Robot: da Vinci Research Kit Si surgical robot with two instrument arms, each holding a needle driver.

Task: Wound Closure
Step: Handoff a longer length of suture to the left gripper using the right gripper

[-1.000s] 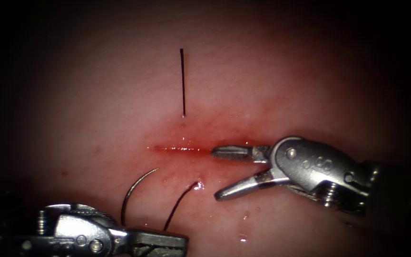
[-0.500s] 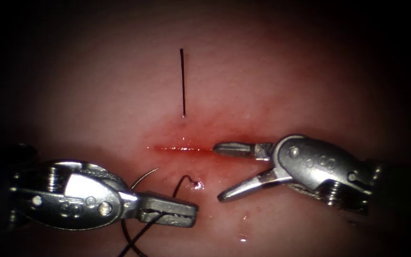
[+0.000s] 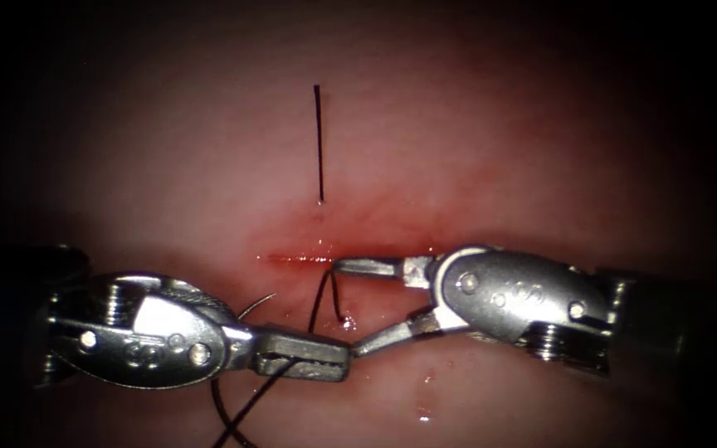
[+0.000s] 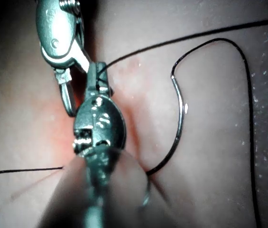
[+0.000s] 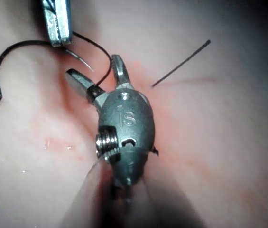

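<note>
**A:** From the endoscope, what has the left tool point(image 3: 304, 358) got?

**B:** Its jaws are clenched on the thread point(image 3: 328, 286), on the near side of the cut point(image 3: 304, 259) in the tissue point(image 3: 499, 149). The thread rises out of the tissue just below the cut, loops up almost to it, then runs down into that grip.

**A:** And the right tool point(image 3: 357, 304)?

**B:** Spread wide and grasping nothing. One jaw lies along the cut, the other points at the left tool's tip, and the thread loop stands between them. A cut end of thread point(image 3: 319, 141) lies beyond the cut.

**A:** The needle point(image 3: 257, 304)?

**B:** Here it is mostly hidden behind the left tool, off the cut's left end.

**A:** Does the left wrist view add anything?

**B:** Yes, it shows more of the curve lying loose on the tissue, outside it and held by neither tool, with the thread trailing from its blunt end.

**A:** And the right wrist view?

**B:** It shows the parted jaws from behind with the thread passing between them, and the needle's point close beside one jaw.
</note>
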